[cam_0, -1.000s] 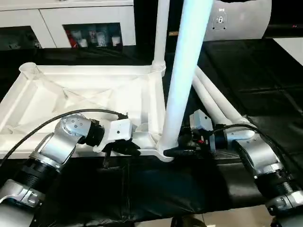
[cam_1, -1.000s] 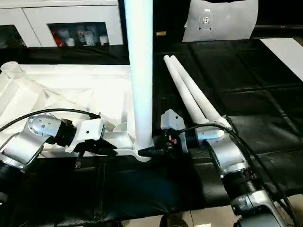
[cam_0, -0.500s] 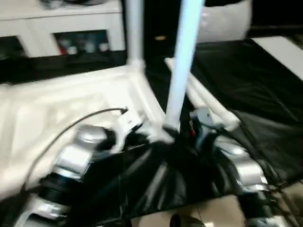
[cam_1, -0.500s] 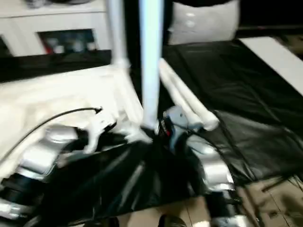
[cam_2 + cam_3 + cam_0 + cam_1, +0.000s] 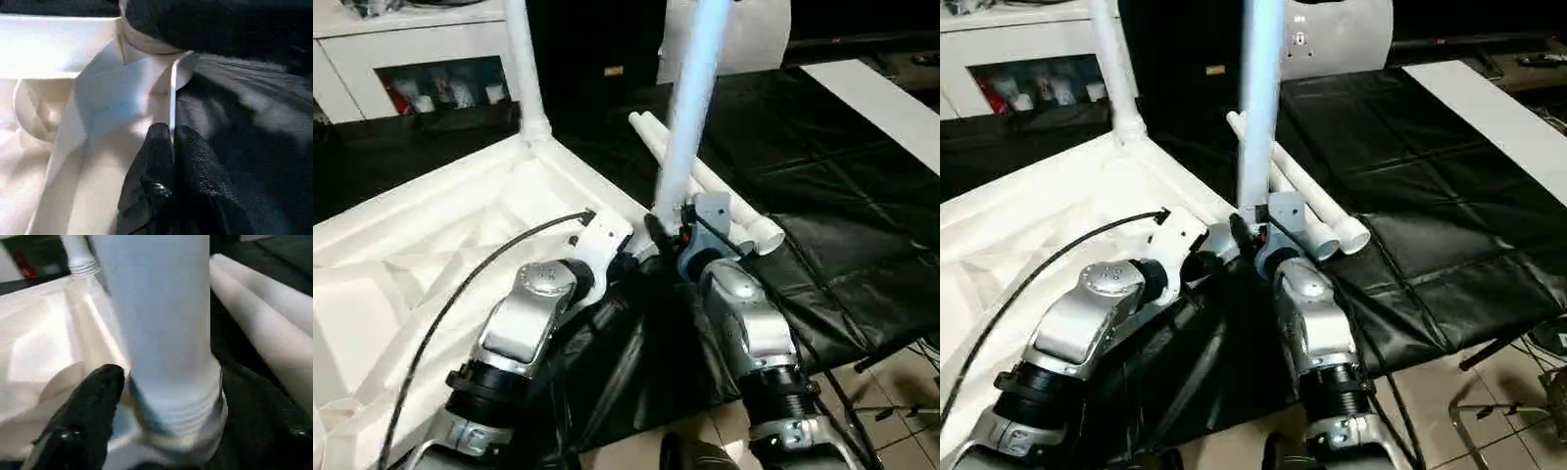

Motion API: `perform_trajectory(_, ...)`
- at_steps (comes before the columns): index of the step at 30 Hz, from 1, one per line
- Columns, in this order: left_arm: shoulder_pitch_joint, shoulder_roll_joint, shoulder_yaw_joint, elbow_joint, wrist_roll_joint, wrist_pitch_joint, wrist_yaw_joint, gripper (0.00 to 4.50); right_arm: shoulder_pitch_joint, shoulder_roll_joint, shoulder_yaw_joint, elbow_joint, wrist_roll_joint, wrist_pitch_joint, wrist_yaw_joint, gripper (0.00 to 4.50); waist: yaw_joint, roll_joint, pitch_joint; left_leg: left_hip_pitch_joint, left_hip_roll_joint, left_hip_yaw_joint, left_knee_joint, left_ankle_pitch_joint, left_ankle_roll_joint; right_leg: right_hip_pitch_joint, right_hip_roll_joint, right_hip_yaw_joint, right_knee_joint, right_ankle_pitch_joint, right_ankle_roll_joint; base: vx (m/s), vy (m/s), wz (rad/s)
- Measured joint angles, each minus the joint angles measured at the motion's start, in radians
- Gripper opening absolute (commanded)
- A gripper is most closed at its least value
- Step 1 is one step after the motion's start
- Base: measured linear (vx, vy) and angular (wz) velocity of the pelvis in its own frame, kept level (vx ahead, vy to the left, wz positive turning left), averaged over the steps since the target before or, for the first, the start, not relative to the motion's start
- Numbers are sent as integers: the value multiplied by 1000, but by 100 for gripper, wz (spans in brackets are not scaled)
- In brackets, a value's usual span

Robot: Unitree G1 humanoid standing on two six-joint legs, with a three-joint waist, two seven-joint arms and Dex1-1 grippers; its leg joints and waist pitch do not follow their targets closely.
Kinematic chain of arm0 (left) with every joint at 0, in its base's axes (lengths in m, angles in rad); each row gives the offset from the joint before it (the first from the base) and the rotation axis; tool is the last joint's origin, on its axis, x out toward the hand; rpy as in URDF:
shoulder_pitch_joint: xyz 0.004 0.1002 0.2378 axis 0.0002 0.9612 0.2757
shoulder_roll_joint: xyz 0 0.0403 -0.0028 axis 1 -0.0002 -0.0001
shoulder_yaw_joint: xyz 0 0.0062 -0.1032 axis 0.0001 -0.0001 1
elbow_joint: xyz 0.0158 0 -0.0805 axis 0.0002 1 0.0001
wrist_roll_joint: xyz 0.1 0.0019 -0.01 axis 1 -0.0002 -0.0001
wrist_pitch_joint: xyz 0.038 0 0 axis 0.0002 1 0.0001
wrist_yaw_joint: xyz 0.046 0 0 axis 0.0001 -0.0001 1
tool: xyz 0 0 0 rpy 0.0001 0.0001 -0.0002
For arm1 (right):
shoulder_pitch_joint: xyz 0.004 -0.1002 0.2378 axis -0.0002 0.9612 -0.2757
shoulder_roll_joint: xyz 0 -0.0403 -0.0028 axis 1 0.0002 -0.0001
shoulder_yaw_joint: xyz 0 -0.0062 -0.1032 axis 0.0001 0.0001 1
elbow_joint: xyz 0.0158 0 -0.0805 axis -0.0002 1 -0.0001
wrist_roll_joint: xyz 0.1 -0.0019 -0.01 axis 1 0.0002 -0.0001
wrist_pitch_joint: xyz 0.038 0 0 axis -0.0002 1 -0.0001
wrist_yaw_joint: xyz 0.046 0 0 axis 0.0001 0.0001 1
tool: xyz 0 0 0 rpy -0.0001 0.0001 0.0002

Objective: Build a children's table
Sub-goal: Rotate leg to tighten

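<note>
Tabletop [image 5: 431, 255]: upside down on the black-covered table [image 5: 862, 196], ribbed underside facing up.
Near leg [image 5: 690, 108]: upright in the near corner socket, between the two claws.
Far leg [image 5: 524, 69]: upright in the far corner socket.
Spare legs [image 5: 720, 186]: two, lying side by side on the black cover just beside the near leg.
Left claw [image 5: 172, 147]: fingers pinched together on the tabletop's thin rim near that corner.
Right claw [image 5: 161, 431]: fingers apart, one each side of the near leg's threaded base.
Cabinet [image 5: 411, 49]: white, behind the table.
</note>
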Motion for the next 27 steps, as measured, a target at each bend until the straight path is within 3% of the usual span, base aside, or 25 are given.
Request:
perform_trajectory(2,1,38,1,-3,0,-23,-17,0,13,-15,24,0,6,-12,46,371,2,-1,-1,-2,0,1,1,0,0,-4,0,2,4,11,0,0,0,0)
perform_trajectory(7,20,105,1,-29,-13,-89,-94,0,47,-97,66,-24,27,-48,179,409,27,-3,-2,-9,1,3,-1,1,1,-23,1,7,23,30,6,48,-42,2)
perform_trajectory(9,28,142,0,-30,-33,-133,-134,0,65,-148,69,-53,44,-65,264,428,37,-4,-2,-15,4,3,-1,3,5,-32,4,6,32,23,0,52,-54,1)
perform_trajectory(12,34,209,-6,-9,-51,-212,-207,0,91,-244,81,-90,74,-80,399,445,51,-4,-2,-15,6,3,0,3,5,-35,5,5,40,18,-4,0,0,0)
perform_trajectory(16,38,283,-16,31,-68,-298,-318,0,103,-365,83,-127,105,-85,541,445,59,-4,-2,-10,6,2,3,3,4,-30,4,5,43,17,-3,0,0,0)
perform_trajectory(22,30,389,-60,76,-105,-422,-535,0,101,-496,144,-162,132,-86,777,445,65,-4,-2,-2,5,3,6,0,-1,-20,3,8,42,14,2,0,0,0)
perform_trajectory(27,-2,421,-94,139,-126,-509,-676,0,55,-526,198,-136,132,-112,894,445,81,-5,-3,2,4,4,6,0,-2,-15,3,9,42,14,3,0,0,0)
